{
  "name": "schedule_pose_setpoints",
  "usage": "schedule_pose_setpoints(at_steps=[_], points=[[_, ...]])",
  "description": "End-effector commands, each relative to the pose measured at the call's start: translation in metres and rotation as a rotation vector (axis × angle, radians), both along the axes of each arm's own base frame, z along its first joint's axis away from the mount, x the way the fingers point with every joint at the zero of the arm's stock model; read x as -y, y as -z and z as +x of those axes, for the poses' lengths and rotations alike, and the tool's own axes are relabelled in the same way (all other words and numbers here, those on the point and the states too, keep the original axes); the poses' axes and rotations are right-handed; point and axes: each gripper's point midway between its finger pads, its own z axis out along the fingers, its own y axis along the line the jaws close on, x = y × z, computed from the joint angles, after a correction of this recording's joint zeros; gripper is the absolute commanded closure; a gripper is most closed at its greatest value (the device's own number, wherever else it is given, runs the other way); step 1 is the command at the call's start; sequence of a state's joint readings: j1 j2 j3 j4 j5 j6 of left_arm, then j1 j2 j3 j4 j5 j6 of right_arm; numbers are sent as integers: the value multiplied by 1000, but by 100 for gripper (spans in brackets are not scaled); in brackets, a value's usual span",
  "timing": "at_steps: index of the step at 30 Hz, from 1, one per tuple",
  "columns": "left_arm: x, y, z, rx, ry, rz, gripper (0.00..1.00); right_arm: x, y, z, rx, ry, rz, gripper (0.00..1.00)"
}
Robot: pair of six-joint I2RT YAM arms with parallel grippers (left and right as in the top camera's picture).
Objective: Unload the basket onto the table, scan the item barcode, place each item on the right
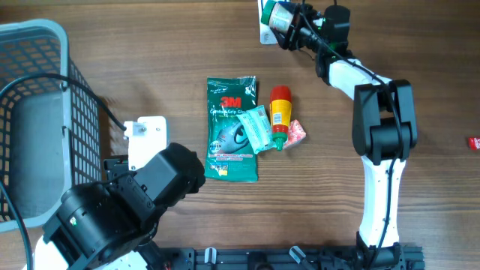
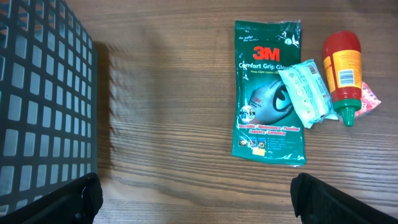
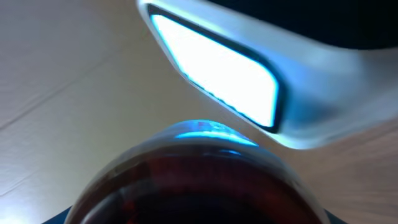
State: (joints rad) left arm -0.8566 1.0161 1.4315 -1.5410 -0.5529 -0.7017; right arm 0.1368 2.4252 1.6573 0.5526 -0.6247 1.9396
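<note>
- The jar (image 1: 283, 15) is at the 12 o'clock edge of the table (image 1: 150, 67), off its surface at the end of the right arm; as far as the overhead view shows, its long axis runs roughly 3 to 9 o'clock, with the far end toward 9; the wrist view is too close and blurred to show a label or barcode.
- The white scanner (image 1: 265, 30) sits just beneath the jar; in the right wrist view its lit window (image 3: 217, 68) glows directly beyond the jar's rounded dark-red side.
- At the centre of the table, well apart toward 6 o'clock, lie a green glove packet (image 1: 232, 129), a pale sachet (image 1: 255, 129) overlapping it, a red-and-yellow bottle (image 1: 280, 116) with its tip at 6 o'clock, and a pink packet (image 1: 298, 133) touching the bottle; a grey basket (image 1: 34, 34) stands at 9 o'clock; nothing lies between jar and scanner.
- The right gripper (image 1: 297, 22) has its jaws part-way closed around the jar.
- The left gripper (image 2: 199, 202) hovers at 7 o'clock, jaws spread wide, holding nothing.
</note>
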Motion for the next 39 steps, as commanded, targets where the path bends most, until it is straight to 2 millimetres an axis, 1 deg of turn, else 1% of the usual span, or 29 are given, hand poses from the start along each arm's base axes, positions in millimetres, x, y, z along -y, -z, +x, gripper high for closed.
schedule_pose_setpoints(at_steps=[1,4,6,9,11,13,14,16,18,19,20,21,23,24,25,26,28,30,32,34,36,39], points=[[-1,-1,1,12,-17,-5,0,-2,-38,13,131,19,-26,49],[-1,-1,1,12,-17,-5,0,-1,-56,16,308,-23,-155,55],[-1,-1,1,12,-17,-5,0,5,-62,18,375,-42,-238,57],[-1,-1,1,12,-17,-5,0,31,-66,21,388,-44,-368,57],[-1,-1,1,12,-17,-5,0,54,-77,21,406,-34,-424,56],[-1,-1,1,12,-17,-5,0,89,-104,17,450,-11,-481,56],[-1,-1,1,12,-17,-5,0,102,-111,16,454,2,-498,56],[-1,-1,1,12,-17,-5,0,141,-129,10,462,42,-560,56],[-1,-1,1,12,-17,-5,0,187,-138,1,437,97,-660,55],[-1,-1,1,12,-17,-5,0,214,-137,-4,393,133,-713,55],[-1,-1,1,12,-17,-5,0,250,-129,-13,315,185,-777,55],[-1,-1,1,12,-17,-5,0,275,-122,-19,258,222,-817,54],[-1,-1,1,12,-17,-5,0,336,-97,-39,90,317,-889,52],[-1,-1,1,12,-17,-5,0,372,-77,-57,-35,374,-917,52],[-1,-1,1,12,-17,-5,0,398,-61,-72,-125,411,-950,52],[-1,-1,1,12,-17,-5,0,418,-51,-86,-197,441,-980,52],[-1,-1,1,12,-17,-5,0,463,-26,-127,-402,510,-1070,52],[-1,-1,1,12,-17,-5,0,499,-14,-166,-558,516,-1216,51],[-1,-1,1,12,-17,-5,0,520,-9,-193,-662,489,-1329,48],[-1,-1,1,12,-17,-5,0,531,-7,-210,-722,446,-1399,46],[-1,-1,1,12,-17,-5,0,540,-3,-225,-779,418,-1439,45],[-1,-1,1,12,-17,-5,0,552,13,-236,-841,382,-1480,44]])
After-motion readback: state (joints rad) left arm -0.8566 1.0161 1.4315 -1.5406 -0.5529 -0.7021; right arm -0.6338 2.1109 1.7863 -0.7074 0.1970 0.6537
